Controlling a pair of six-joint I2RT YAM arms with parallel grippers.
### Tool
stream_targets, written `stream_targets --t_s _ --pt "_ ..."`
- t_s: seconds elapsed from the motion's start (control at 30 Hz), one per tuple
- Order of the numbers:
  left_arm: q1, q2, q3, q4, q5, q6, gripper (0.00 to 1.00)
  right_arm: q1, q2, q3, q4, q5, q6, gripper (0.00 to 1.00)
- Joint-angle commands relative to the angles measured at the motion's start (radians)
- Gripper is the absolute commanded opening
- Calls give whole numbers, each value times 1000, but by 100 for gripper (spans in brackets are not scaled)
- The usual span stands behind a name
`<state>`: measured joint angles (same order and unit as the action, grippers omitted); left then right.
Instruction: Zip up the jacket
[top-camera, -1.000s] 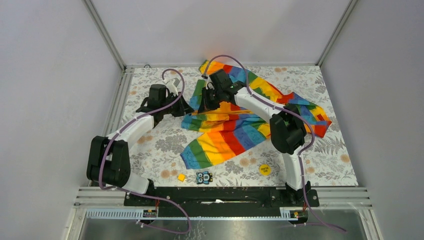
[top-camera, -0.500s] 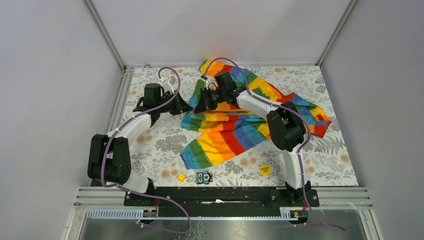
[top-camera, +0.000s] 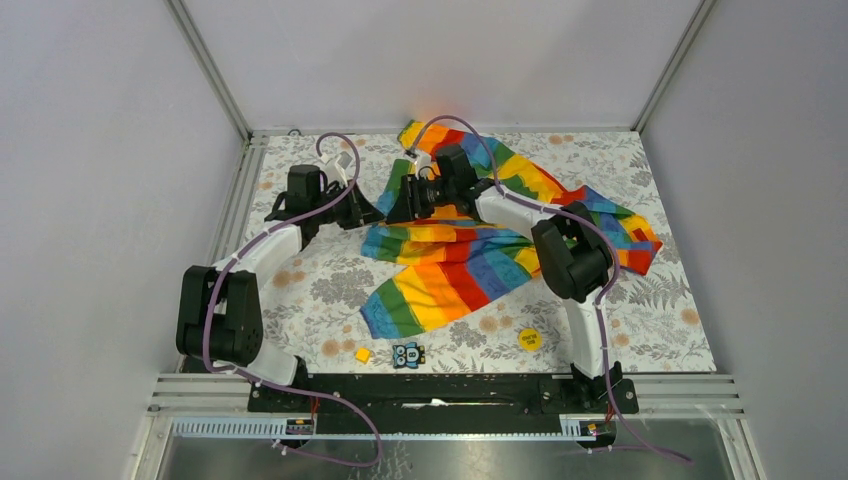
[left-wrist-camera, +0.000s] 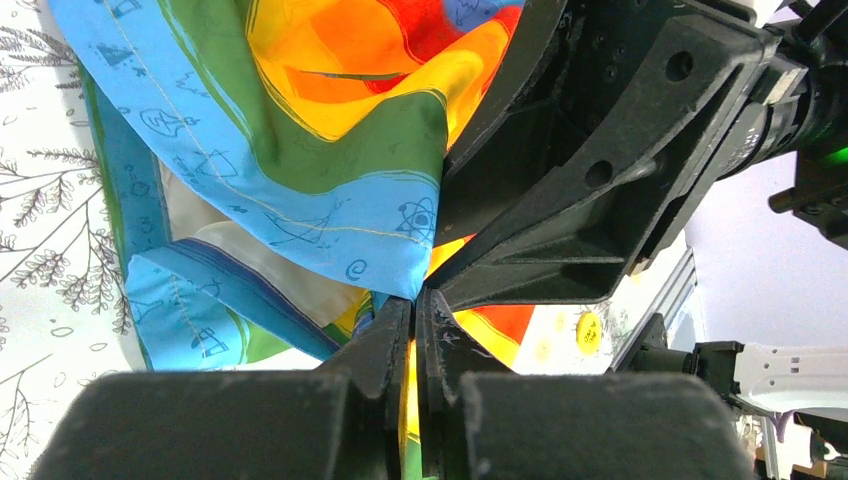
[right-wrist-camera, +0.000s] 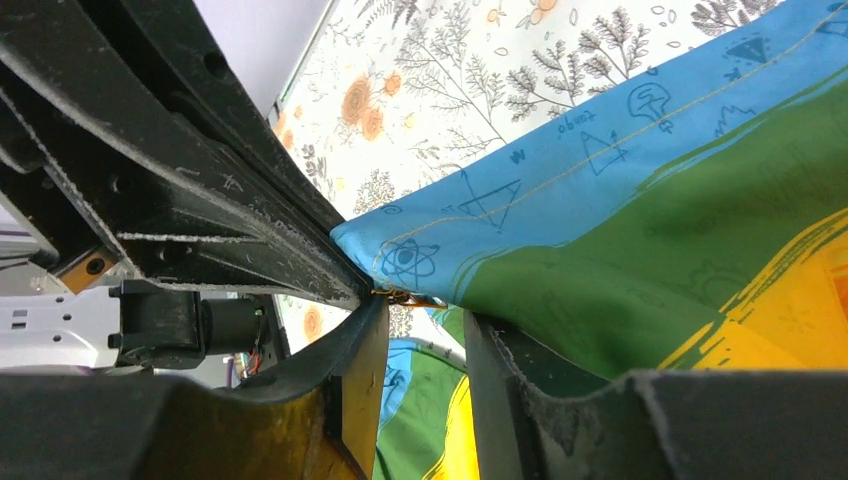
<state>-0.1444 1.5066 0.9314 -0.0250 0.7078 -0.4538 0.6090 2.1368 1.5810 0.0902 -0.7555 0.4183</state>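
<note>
Jacket (top-camera: 455, 270) is lying rumpled across the far middle and far right of the surface (top-camera: 300, 290), showing no closed run of zip. At the surface's far middle the left hand (left-wrist-camera: 413, 312) is pinching shut on the blue hem corner, while the right hand (right-wrist-camera: 425, 318) is standing with jaws parted beside a small brass zip piece (right-wrist-camera: 405, 296). Work is seemingly sitting at the starting end, nearly the whole pull up the front remaining.

Light: bright, even, diffuse; top view sharp.
Shadows: faint, soft on table (top-camera: 320, 300).
Glow: orange cast on wall (top-camera: 430, 100) above jacket (top-camera: 450, 280), 12 o'clock.
Blur: wrist views, fingers (right-wrist-camera: 350, 400) soft at 6 o'clock.
</note>
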Motion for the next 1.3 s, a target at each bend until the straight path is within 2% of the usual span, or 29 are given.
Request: stream_targets --t_s 0.0,0.23,0.33,0.67,0.93,1.07,1.27 --pt "-9 -10 53 32 94 0 0 10 -12 -78 210 -53 13 41" --pt "12 27 54 47 133 -50 0 11 -45 -236 469 -71 35 45" --pt "24 47 51 64 162 -78 0 10 -59 -287 544 -50 51 51" --pt "33 73 55 51 190 -86 0 8 -52 -335 755 -92 152 58" --pt "35 89 61 46 212 -90 0 7 -41 -328 844 -150 203 51" --pt "37 91 64 44 210 -91 0 7 -35 -333 859 -163 231 42" --pt "40 86 63 45 206 -90 0 6 -41 -373 862 -149 234 41"
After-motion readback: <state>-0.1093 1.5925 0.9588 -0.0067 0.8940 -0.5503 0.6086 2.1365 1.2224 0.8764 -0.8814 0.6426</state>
